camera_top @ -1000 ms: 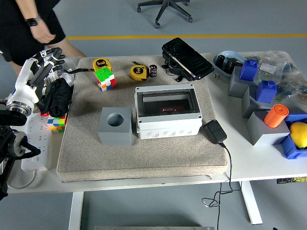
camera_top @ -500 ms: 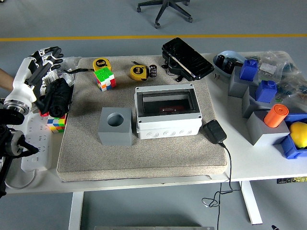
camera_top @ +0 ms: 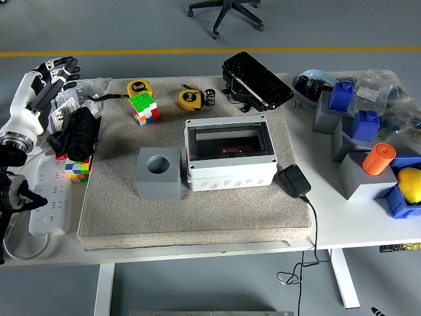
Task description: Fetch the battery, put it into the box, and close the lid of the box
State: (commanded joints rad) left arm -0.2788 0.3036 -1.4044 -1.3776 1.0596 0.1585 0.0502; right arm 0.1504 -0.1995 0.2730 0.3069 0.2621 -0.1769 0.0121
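The battery (camera_top: 210, 97), a small black cylinder, stands upright on the grey mat behind the box. The grey box (camera_top: 230, 155) sits open in the middle of the mat. A separate black device lies tilted behind it. My left hand (camera_top: 47, 80), white with black fingers, is raised at the far left edge with its fingers spread and nothing in them, far from the battery. The right arm is out of view.
On the mat are two yellow tape measures (camera_top: 138, 86) (camera_top: 189, 99), a colour cube (camera_top: 144, 108) and a grey block with a hole (camera_top: 158, 173). A black adapter (camera_top: 294, 180) lies right of the box. A black bundle (camera_top: 75, 131) and a power strip (camera_top: 46, 197) are left; blue and grey blocks (camera_top: 355, 125) crowd the right.
The person at the top left has walked out of view. My left hand has drawn back to the left and up, away from the mat.
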